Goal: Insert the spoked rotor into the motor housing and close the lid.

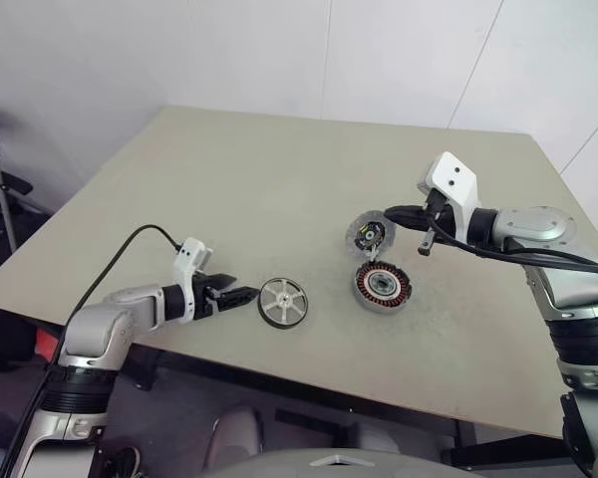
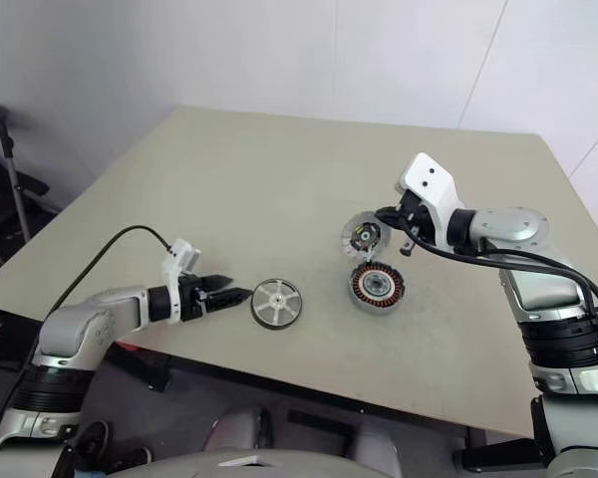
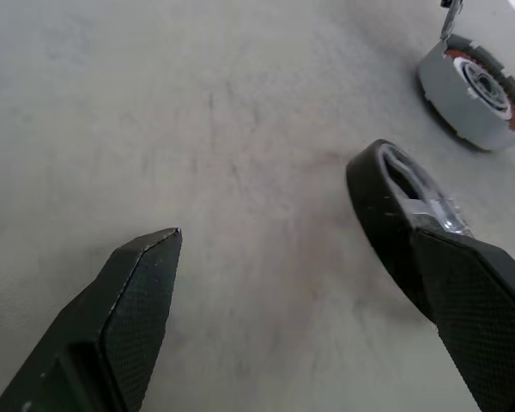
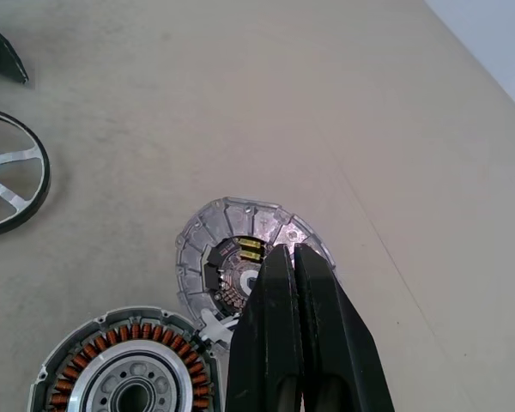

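On the beige worktop point(image 1: 279, 189), the silver spoked metal rotor point(image 1: 282, 301) lies flat beside the spread left hand point(image 1: 241, 295). The right hand point(image 1: 391, 212), pressed together, is beside the round grey ribbed lid point(image 1: 370, 233) at the edge of the copper-wound grey housing point(image 1: 381, 287).

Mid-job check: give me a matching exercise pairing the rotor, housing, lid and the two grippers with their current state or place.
Column one:
1. silver spoked metal rotor
2. round grey motor housing with copper windings
3. ribbed grey lid with dark centre
4. left gripper
5. right gripper

Column two:
A. tilted up, hinged open at the housing's edge
B. open, beside the rotor
C. lying flat on the table, not yet inserted
D. shut, at the lid
E. on the table, windings exposed

Pairs: 1-C, 2-E, 3-A, 4-B, 5-D
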